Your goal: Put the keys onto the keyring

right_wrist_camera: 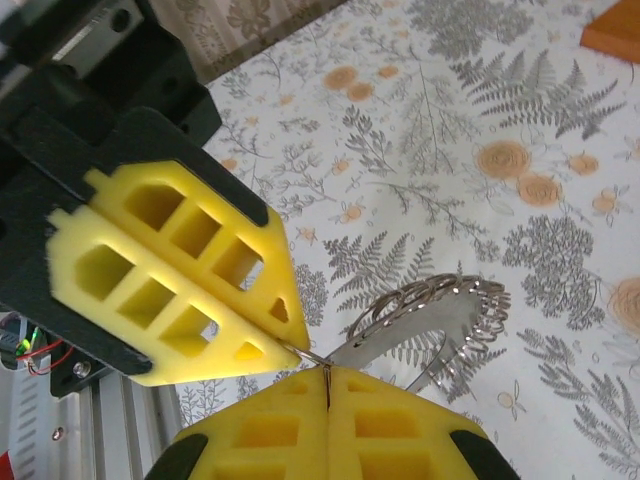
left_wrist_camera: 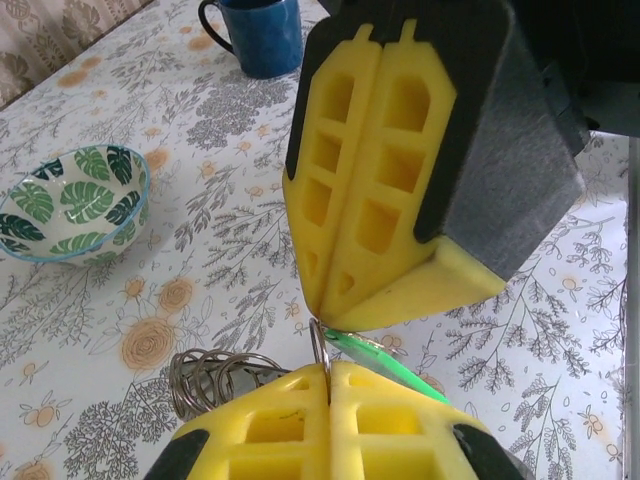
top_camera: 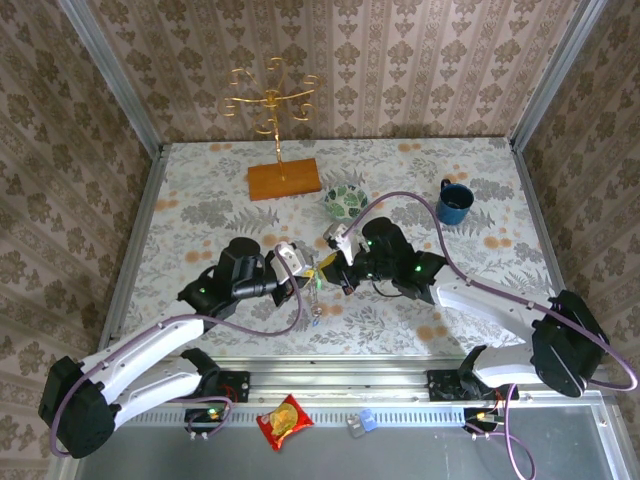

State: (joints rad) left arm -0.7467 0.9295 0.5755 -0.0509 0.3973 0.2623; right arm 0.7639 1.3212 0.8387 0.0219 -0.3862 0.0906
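My two grippers meet tip to tip above the middle of the table. The left gripper (top_camera: 306, 270) (left_wrist_camera: 328, 368) is shut on the keyring (left_wrist_camera: 318, 345), a thin metal ring standing on edge in its seam. The right gripper (top_camera: 332, 272) (right_wrist_camera: 327, 372) is shut too, its tip (left_wrist_camera: 325, 315) against the top of that ring. The green-headed key (left_wrist_camera: 400, 365) runs out from under that tip. A bunch of wire rings on a flat metal strip (left_wrist_camera: 205, 382) (right_wrist_camera: 440, 312) hangs beside the pinch. Something small dangles below the grippers (top_camera: 317, 308).
A green-and-white leaf-patterned bowl (top_camera: 345, 202) (left_wrist_camera: 70, 205) and a blue mug (top_camera: 454, 203) (left_wrist_camera: 255, 35) stand behind the grippers. A wooden block with a gold stand (top_camera: 284, 180) is at the back. A red snack packet (top_camera: 285, 420) lies on the front rail.
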